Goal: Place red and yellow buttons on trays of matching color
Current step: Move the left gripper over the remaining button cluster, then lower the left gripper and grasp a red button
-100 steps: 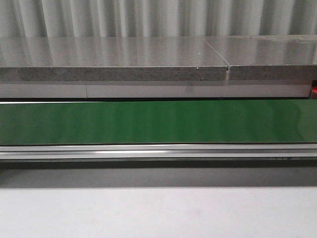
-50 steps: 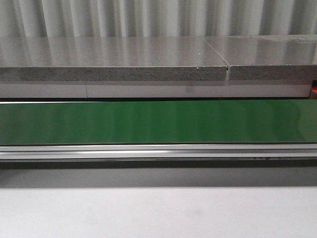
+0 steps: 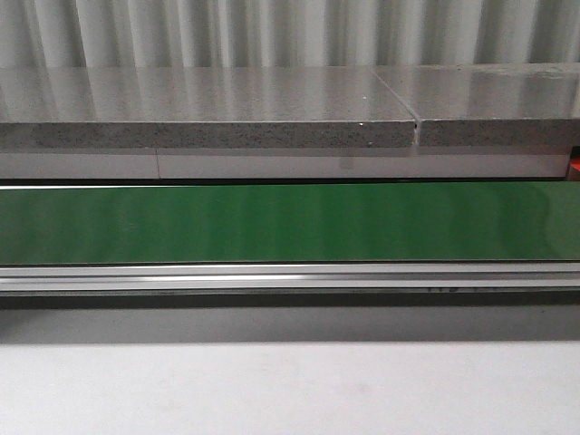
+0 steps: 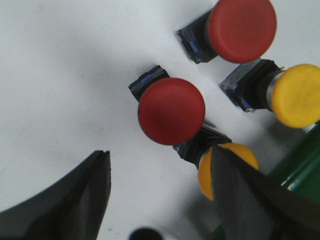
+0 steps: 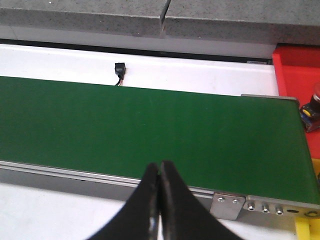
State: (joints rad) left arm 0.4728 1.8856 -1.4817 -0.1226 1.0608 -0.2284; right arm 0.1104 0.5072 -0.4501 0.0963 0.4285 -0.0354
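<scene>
While front view gives us only the green belt [image 3: 290, 222] and grey slab [image 3: 208, 109], left wrist shows our left gripper [image 4: 160, 200] part open and empty over two red buttons [image 4: 171, 111] [image 4: 241, 28] and two yellow buttons [image 4: 296, 95] [image 4: 206, 170] on the white table [image 4: 60, 75]. Right wrist: our right gripper [image 5: 160, 190] is fully closed on nothing above the belt's near edge, red tray [image 5: 297, 75] at the belt's end with a button [image 5: 312, 107] on it.

Even bright light, glare streaks on the grey counter [image 3: 208, 95], left wrist fingers [image 4: 60, 200] blurred, perhaps too close
</scene>
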